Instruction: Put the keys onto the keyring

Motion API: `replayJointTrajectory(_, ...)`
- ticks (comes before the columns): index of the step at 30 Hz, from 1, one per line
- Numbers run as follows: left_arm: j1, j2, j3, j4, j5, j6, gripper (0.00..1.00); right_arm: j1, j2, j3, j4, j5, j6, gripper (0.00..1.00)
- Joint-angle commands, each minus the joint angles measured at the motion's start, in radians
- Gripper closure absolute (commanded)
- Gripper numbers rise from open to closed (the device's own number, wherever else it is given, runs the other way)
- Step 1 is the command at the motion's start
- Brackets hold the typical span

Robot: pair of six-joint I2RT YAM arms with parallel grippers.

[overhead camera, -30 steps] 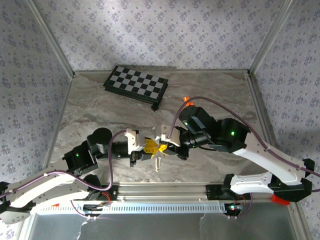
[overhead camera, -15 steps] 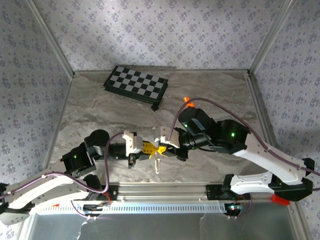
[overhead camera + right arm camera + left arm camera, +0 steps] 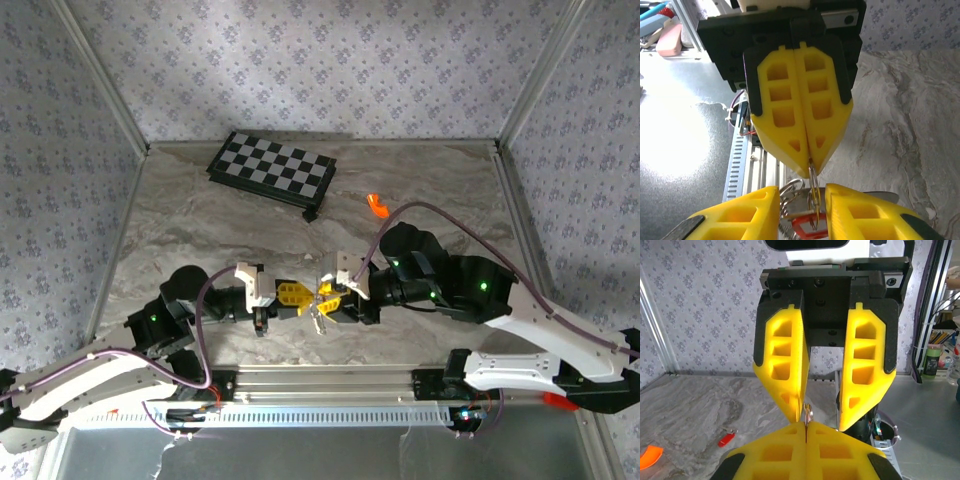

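Silver keyring (image 3: 813, 190) upright, top pinched; red key (image 3: 803, 223) just beneath; second red key (image 3: 726, 439) lying apart.

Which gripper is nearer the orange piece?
Right. The orange piece lies beyond and to the right of both. The right gripper is on that side; the left gripper, shut on the keyring, faces it from farther left.

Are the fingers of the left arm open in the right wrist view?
No, the left fingers are pressed together there, with the silver keyring pinched at their tips.
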Motion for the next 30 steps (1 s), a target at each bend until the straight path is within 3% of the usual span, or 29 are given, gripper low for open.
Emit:
replayJointTrajectory(1, 0.001, -0.001, -0.003, 0.129, 0.034, -0.02, 1.0, 0.0, -0.016, -0.007, 0.044, 0.013, 0.036, 0.7)
replayJointTrajectory(8, 0.001, 0.008, -0.003, 0.154, 0.051, -0.029, 1.0, -0.006, -0.028, -0.026, 0.061, 0.024, 0.041, 0.79)
replayJointTrajectory(17, 0.001, 0.029, -0.028, 0.254, 0.066, -0.052, 1.0, -0.011, -0.095, -0.085, 0.127, 0.03, 0.052, 0.78)
replayJointTrajectory(24, 0.001, 0.054, -0.019, 0.261, 0.082, -0.065, 1.0, -0.02, -0.133, -0.145, 0.179, 0.013, 0.072, 0.98)
replayJointTrajectory(30, 0.001, 0.051, 0.003, 0.198, 0.054, -0.05, 1.0, -0.025, -0.124, -0.131, 0.159, 0.042, 0.057, 1.0)
